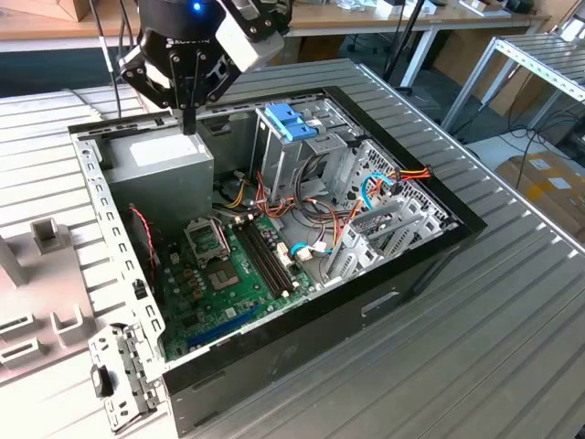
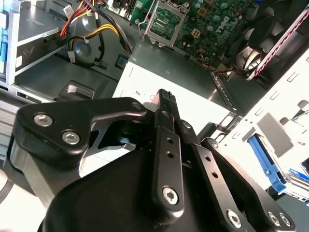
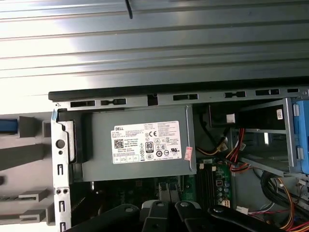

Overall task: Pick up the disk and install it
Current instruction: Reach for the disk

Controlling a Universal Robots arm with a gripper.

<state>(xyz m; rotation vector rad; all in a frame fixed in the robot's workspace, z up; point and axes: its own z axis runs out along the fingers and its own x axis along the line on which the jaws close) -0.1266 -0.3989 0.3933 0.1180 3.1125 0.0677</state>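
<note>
Right now my gripper [image 1: 189, 126] hangs with its fingers pressed together on nothing, the tips just above the grey power supply [image 1: 169, 165] in a corner of the open computer case [image 1: 302, 334]. A blue latch [image 1: 291, 121] on the drive cage stands near me on one side. Past the case wall on my other side, a blue strip [image 3: 7, 124] sits in a grey fixture [image 3: 29, 154]. Whether that is the disk I cannot tell.

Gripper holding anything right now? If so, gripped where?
Nothing is held. The gripper is shut and empty, just above the grey power supply in the open case.
</note>
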